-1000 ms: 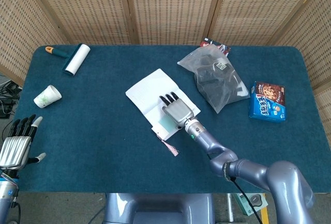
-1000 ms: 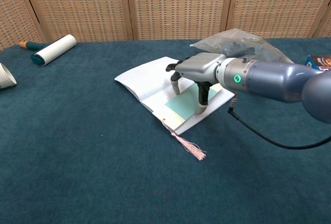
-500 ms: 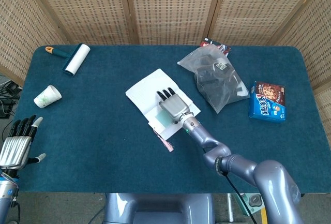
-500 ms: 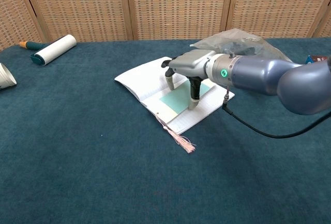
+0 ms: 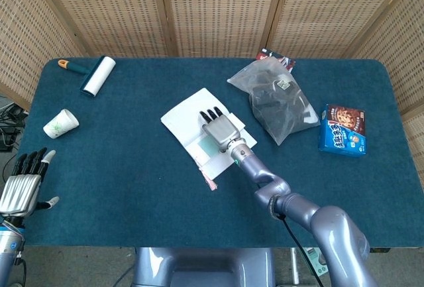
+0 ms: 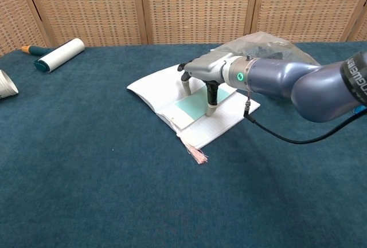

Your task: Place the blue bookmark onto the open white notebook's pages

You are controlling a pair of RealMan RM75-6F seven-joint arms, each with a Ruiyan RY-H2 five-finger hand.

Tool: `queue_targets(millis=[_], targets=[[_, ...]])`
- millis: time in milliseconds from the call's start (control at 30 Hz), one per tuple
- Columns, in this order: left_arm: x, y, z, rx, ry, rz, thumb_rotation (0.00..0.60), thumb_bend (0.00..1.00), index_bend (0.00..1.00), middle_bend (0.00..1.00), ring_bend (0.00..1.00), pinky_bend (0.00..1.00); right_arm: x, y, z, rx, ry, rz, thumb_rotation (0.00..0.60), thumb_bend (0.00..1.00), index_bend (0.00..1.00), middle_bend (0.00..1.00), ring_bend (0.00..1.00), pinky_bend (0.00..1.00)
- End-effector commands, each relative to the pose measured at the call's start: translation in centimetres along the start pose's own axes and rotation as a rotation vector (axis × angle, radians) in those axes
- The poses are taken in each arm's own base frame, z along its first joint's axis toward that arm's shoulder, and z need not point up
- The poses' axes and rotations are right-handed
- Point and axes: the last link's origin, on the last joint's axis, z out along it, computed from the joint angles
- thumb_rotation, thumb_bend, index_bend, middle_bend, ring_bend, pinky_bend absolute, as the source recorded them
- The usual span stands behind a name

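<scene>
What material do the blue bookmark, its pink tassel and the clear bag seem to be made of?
Flat pale-blue bookmark: probably matte card, lying stiff and unglossy on the open white notebook. Pink tassel: loose thread, frayed strands. Crinkled clear bag: thin glossy plastic, see-through, wrinkled.

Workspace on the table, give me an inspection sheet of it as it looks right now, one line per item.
Surface: table covered in dark blue felt.
Job's things: blue bookmark lies flat on the open white notebook; its pink tassel trails off the near edge onto the felt.
Clutter: lint roller, paper cup, plastic bag, snack box, red packet behind the bag.
Hands: right hand above the notebook, fingertips down on the bookmark; left hand at the table's left edge, fingers apart, holding nothing.
Cables: black cable runs along the right arm.
Surroundings: woven screen panels.
</scene>
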Motion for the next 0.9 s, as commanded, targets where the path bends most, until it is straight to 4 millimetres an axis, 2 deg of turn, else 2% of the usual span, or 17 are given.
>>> queue_targets(millis=[33,267,333,567,900], targets=[[0.0,0.05,-0.02,-0.002,0.0,0.0,0.6,0.0,0.0,0.0,0.0,0.0,0.26,-0.06,0.12,0.002,0.01,-0.001,0.6,0.2,0.58,0.04,0.0,0.04],[-0.04,0.05,-0.03,-0.003,-0.003,-0.002,0.6,0.0,0.0,0.0,0.0,0.0,0.73,-0.19,0.35,0.004,0.023,-0.005,0.6,0.2,0.56,0.04,0.0,0.04],[-0.05,0.05,-0.03,-0.003,-0.004,-0.003,0.6,0.0,0.0,0.0,0.0,0.0,0.67,-0.23,0.33,0.005,0.021,-0.007,0.6,0.2,0.53,0.02,0.0,0.04],[-0.08,0.09,-0.03,-0.005,-0.006,-0.004,0.6,0.0,0.0,0.0,0.0,0.0,0.46,-0.06,0.12,-0.003,0.012,-0.01,0.6,0.19,0.33,0.0,0.0,0.02],[0.06,0.19,-0.1,-0.009,0.001,-0.006,0.6,0.0,0.0,0.0,0.0,0.0,1.22,-0.01,-0.48,0.002,0.031,-0.015,0.6,0.2,0.24,0.0,0.0,0.02]])
